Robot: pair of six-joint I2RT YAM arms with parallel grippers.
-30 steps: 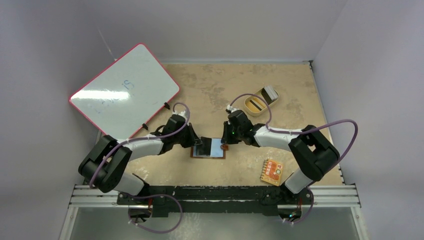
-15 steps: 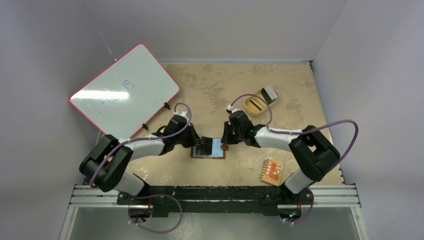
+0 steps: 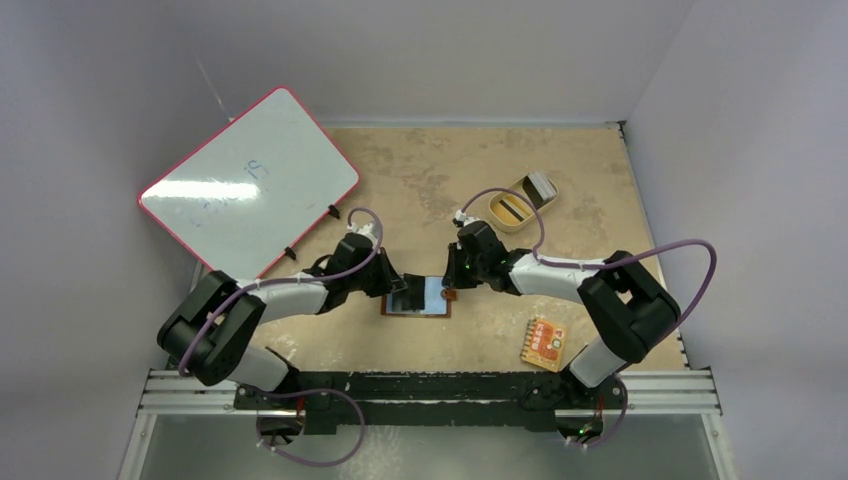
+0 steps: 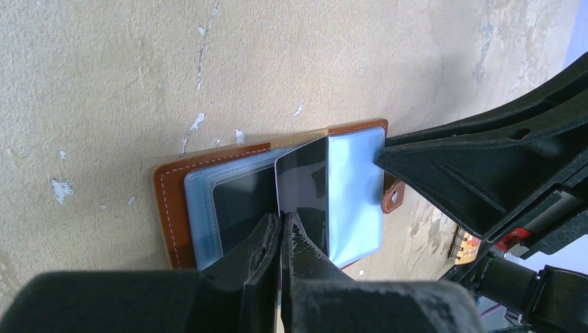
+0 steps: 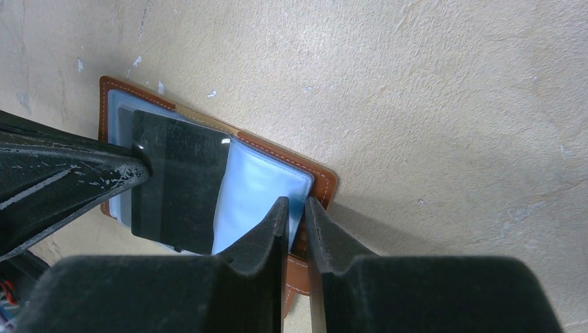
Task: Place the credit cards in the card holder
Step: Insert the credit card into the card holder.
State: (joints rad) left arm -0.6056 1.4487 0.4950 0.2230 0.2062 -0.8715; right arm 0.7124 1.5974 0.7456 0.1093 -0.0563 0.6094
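The card holder (image 3: 436, 299) lies open on the table, brown leather (image 4: 170, 208) round bluish clear pockets. My left gripper (image 4: 281, 220) is shut on a black credit card (image 4: 305, 187), which stands tilted over the middle of the card holder (image 5: 322, 186). A second dark card (image 4: 239, 201) sits inside the left pocket. My right gripper (image 5: 297, 202) is shut on the card holder's right edge, next to the snap tab (image 4: 394, 198). In the top view the left gripper (image 3: 400, 286) and right gripper (image 3: 447, 290) face each other across the card holder.
A pink-rimmed whiteboard (image 3: 250, 180) leans at the back left. A tan oval dish (image 3: 512, 208) with a dark strip in it stands behind the right arm. An orange-red patterned spiral notebook lies near the front right edge.
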